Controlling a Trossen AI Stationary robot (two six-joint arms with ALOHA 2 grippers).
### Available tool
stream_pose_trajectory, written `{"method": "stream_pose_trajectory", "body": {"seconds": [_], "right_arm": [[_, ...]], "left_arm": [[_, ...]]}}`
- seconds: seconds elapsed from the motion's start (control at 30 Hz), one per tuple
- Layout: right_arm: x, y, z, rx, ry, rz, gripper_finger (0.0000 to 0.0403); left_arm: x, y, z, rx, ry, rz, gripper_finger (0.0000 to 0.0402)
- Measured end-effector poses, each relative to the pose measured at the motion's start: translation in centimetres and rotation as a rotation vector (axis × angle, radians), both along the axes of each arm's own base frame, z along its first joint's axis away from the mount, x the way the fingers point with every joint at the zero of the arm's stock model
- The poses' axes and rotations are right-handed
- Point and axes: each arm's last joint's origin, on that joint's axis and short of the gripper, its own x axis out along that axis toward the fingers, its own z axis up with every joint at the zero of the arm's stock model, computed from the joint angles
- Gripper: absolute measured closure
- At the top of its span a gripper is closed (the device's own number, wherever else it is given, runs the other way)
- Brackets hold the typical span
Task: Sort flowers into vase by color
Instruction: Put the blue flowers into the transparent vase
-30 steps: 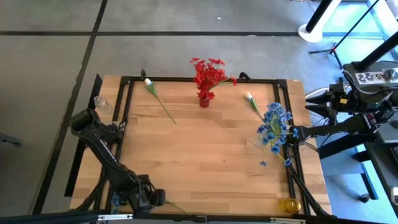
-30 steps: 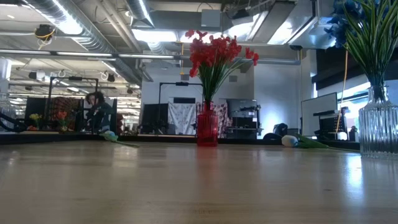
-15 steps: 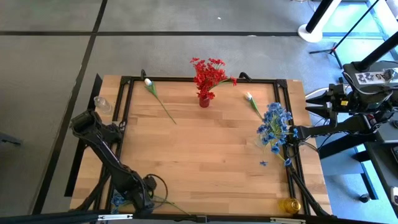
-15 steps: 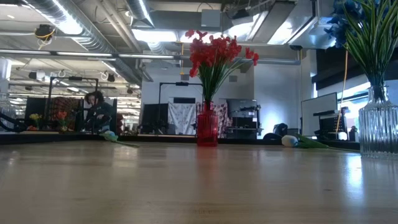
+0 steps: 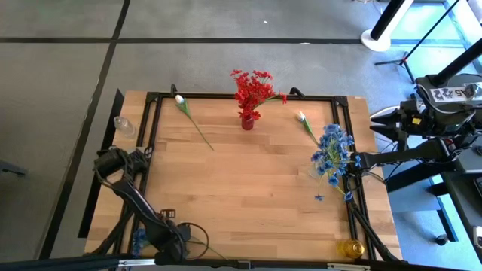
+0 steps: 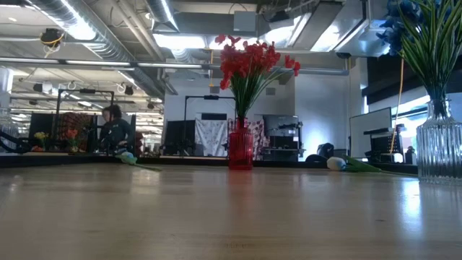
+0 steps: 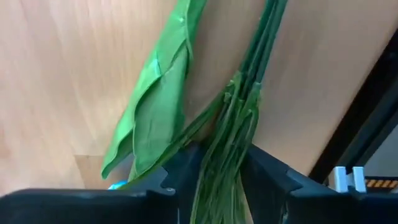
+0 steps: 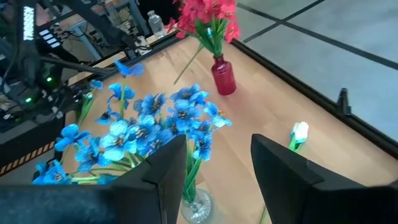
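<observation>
A blue flower sprig lies at the table's near left corner, its blossoms (image 5: 139,241) by the frame rail and its green stems (image 7: 239,118) running toward the right. My left gripper (image 5: 172,239) points down over it, with the stem bundle filling the gap between its fingers (image 7: 221,162). My right gripper (image 8: 217,158) hangs open and raised at the right edge, beside the clear vase of blue flowers (image 5: 331,154). The red vase of red flowers (image 5: 248,113) stands far centre. Two white flowers (image 5: 181,102) (image 5: 301,117) lie flat at the far side. My left gripper comes from above with one finger (image 7: 180,171) on each side of the sprig's stem bundle (image 7: 224,155), lying across it. The sprig rests on the table. I cannot tell whether the fingers touch the stems.
An empty clear vase (image 5: 120,125) stands at the left edge and an amber one (image 5: 352,247) at the near right corner. A blue blossom (image 5: 319,197) sticks out from the bunch in the blue vase. A black frame rail (image 5: 151,135) borders the wooden top.
My left gripper has come down onto the stems at the near left corner and rolled about a quarter turn. The blue sprig has stayed where it lay.
</observation>
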Motion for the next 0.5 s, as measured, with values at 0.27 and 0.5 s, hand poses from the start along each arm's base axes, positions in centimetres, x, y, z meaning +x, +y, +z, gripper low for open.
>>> {"method": "stream_pose_trajectory", "body": {"seconds": [0.27,0.5], "right_arm": [[0.4,0.0,0.8,-0.013,-0.09,-0.015,0.0224],[1.9,0.2,3.3,-0.064,-0.284,0.008,0.0224]], "left_arm": [[0.7,1.1,0.8,0.109,0.101,0.029,0.0389],[4.2,1.1,10.0,-0.017,-0.06,-0.069,0.0395]]}}
